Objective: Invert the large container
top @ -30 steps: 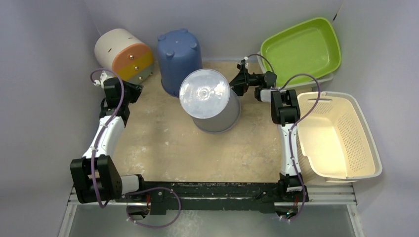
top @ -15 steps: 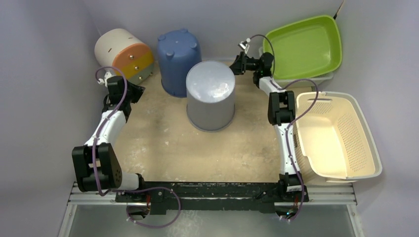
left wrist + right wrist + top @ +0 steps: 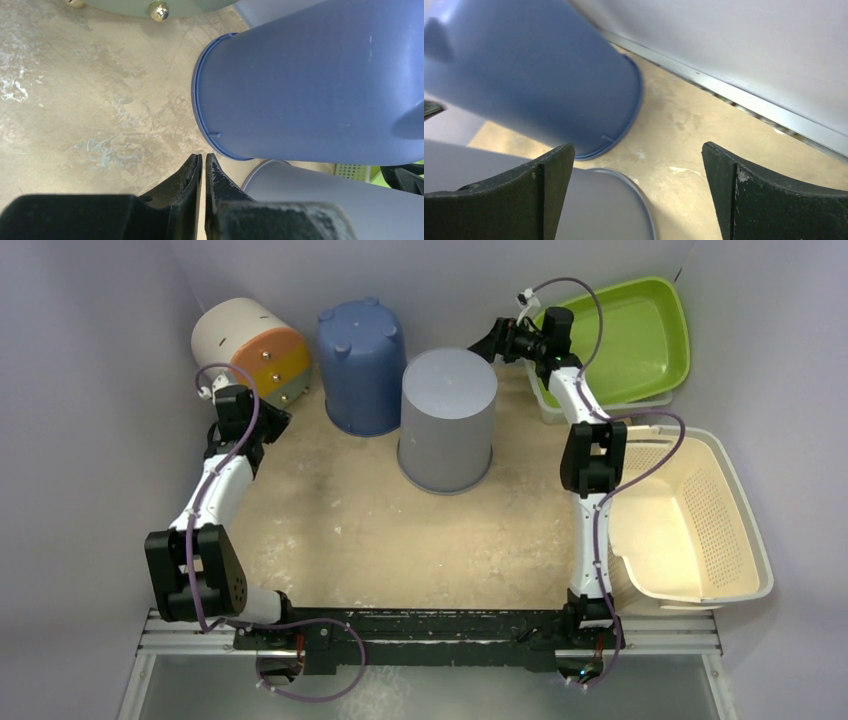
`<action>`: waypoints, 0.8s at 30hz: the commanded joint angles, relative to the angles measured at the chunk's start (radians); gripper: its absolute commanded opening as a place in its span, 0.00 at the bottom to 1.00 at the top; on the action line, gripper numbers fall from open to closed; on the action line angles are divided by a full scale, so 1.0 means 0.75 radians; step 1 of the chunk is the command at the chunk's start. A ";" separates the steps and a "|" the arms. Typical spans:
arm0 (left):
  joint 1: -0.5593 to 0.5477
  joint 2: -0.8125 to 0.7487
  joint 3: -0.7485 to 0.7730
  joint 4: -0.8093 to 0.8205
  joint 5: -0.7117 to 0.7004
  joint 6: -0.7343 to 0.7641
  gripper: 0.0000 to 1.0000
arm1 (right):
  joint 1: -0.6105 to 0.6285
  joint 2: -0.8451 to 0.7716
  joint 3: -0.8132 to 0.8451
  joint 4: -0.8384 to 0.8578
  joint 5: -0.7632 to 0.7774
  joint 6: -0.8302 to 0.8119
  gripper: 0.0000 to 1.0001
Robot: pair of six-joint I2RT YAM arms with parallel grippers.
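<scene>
We see the large container (image 3: 447, 425) standing on the sandy surface (image 3: 340, 530) with its long axis upright. Its flat closed end faces up and its wider rim is down, so we judge it already turned over. It rests near the right pincer (image 3: 497, 340), off that pincer's left side and a little closer to the arm bases. The two look apart rather than touching. That pincer is spread wide, with nothing between its fingers (image 3: 549, 190), and it hangs close by the container's upper edge.

The right arm is clearly the nearer one. If any move remains, we think it depends on that pincer backing off without brushing the container's top. The left pincer (image 3: 275, 423) is pressed together and holds nothing. From it, the container lies well apart to its right.

The blue bucket (image 3: 362, 365) also stands base up, just beside the container on the side away from the right pincer. Beyond the left pincer a white and orange drum (image 3: 250, 350) lies on its side. A green tray (image 3: 610, 340) and a cream basket (image 3: 690, 520) sit off the right pincer's right side.

We cannot see the container's mouth, nor whether its far rim sits flat on the surface. Both wrist views cut the container off, and the right one shows much of its side wall and a curve of its rim.
</scene>
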 commanded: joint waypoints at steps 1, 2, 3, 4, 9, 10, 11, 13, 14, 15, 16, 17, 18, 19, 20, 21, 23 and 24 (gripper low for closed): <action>-0.002 -0.008 0.090 -0.091 -0.029 0.125 0.14 | 0.077 -0.150 0.014 -0.360 0.401 -0.365 1.00; -0.003 -0.010 0.096 -0.108 -0.032 0.136 0.20 | 0.091 -0.170 -0.003 -0.414 0.487 -0.399 1.00; -0.003 -0.014 0.101 -0.123 -0.035 0.145 0.27 | 0.104 -0.193 -0.036 -0.448 0.552 -0.423 1.00; -0.002 -0.021 0.104 -0.134 -0.043 0.153 0.34 | 0.114 -0.226 -0.082 -0.465 0.588 -0.445 1.00; -0.002 -0.054 0.159 -0.228 -0.095 0.232 0.54 | 0.169 -0.435 -0.405 -0.481 0.809 -0.461 1.00; -0.002 -0.056 0.181 -0.257 -0.106 0.249 0.55 | 0.179 -0.478 -0.471 -0.479 0.839 -0.464 1.00; -0.002 -0.055 0.201 -0.292 -0.114 0.270 0.57 | 0.190 -0.520 -0.526 -0.477 0.868 -0.468 1.00; -0.002 -0.054 0.240 -0.330 -0.130 0.296 0.58 | 0.221 -0.588 -0.619 -0.488 0.929 -0.472 1.00; -0.002 -0.055 0.257 -0.340 -0.141 0.306 0.59 | 0.239 -0.611 -0.654 -0.497 0.936 -0.476 1.00; -0.002 -0.057 0.269 -0.345 -0.145 0.310 0.59 | 0.262 -0.629 -0.676 -0.517 0.938 -0.477 1.00; -0.002 -0.058 0.281 -0.349 -0.148 0.313 0.60 | 0.293 -0.639 -0.687 -0.544 0.937 -0.480 1.00; -0.002 -0.063 0.292 -0.350 -0.149 0.313 0.61 | 0.331 -0.642 -0.692 -0.570 0.935 -0.483 1.00; -0.002 -0.067 0.304 -0.351 -0.150 0.315 0.61 | 0.397 -0.644 -0.690 -0.595 0.933 -0.489 1.00; -0.002 -0.072 0.319 -0.350 -0.152 0.314 0.62 | 0.450 -0.640 -0.683 -0.612 0.939 -0.491 1.00; -0.001 -0.076 0.333 -0.353 -0.154 0.315 0.62 | 0.500 -0.632 -0.664 -0.630 0.944 -0.491 1.00; -0.001 -0.078 0.354 -0.359 -0.155 0.316 0.62 | 0.549 -0.622 -0.646 -0.637 0.941 -0.487 1.00; 0.000 -0.082 0.405 -0.375 -0.157 0.326 0.63 | 0.624 -0.584 -0.588 -0.656 0.907 -0.456 1.00; 0.000 -0.079 0.435 -0.386 -0.155 0.330 0.63 | 0.653 -0.567 -0.556 -0.662 0.869 -0.440 1.00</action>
